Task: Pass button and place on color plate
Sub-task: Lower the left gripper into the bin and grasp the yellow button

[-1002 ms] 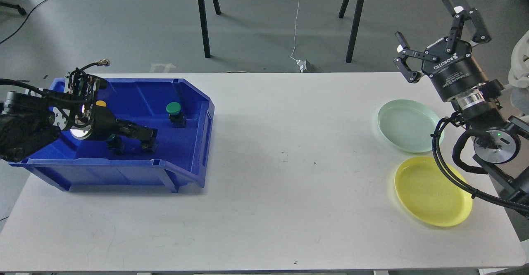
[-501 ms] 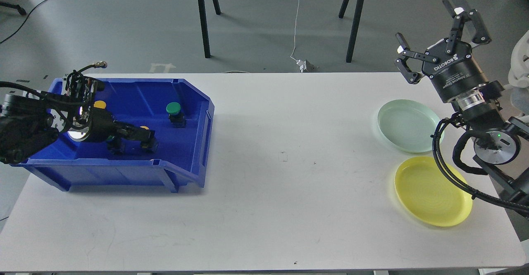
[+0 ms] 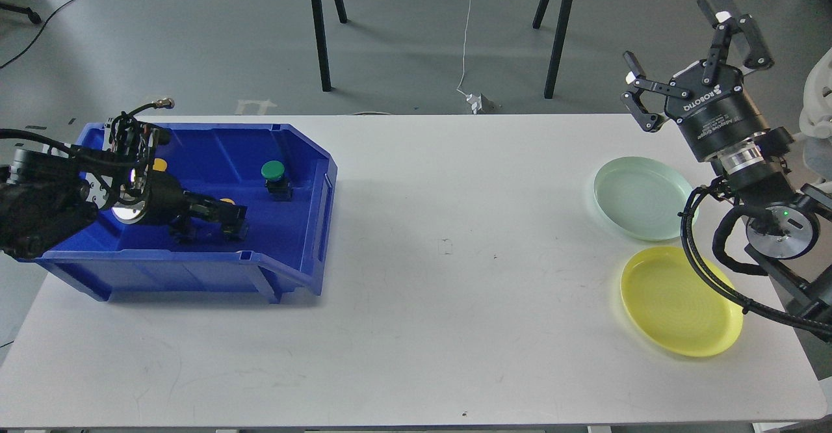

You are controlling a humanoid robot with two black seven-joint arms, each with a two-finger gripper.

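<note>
A blue bin (image 3: 312, 238) stands on the left of the table. In it a green button (image 3: 273, 171) sits on a black base near the right wall. A yellow button (image 3: 226, 201) shows just above the fingertips of my left gripper (image 3: 231, 220), which reaches low into the bin; its dark fingers cannot be told apart. A second yellow button (image 3: 158, 163) peeks out behind the left wrist. My right gripper (image 3: 669, 35) is open and empty, held high above the pale green plate (image 3: 640, 197). The yellow plate (image 3: 676, 303) lies in front of the green one.
The white table (image 3: 455, 277) carries the bin at the left and the two plates at the right. My right arm's cables (image 3: 702, 264) hang over the edges of both plates. Stand legs are on the floor behind the table.
My left gripper has barely moved inside the bin, and the yellow button by its fingertips has come into sight. The right arm has barely moved.
</note>
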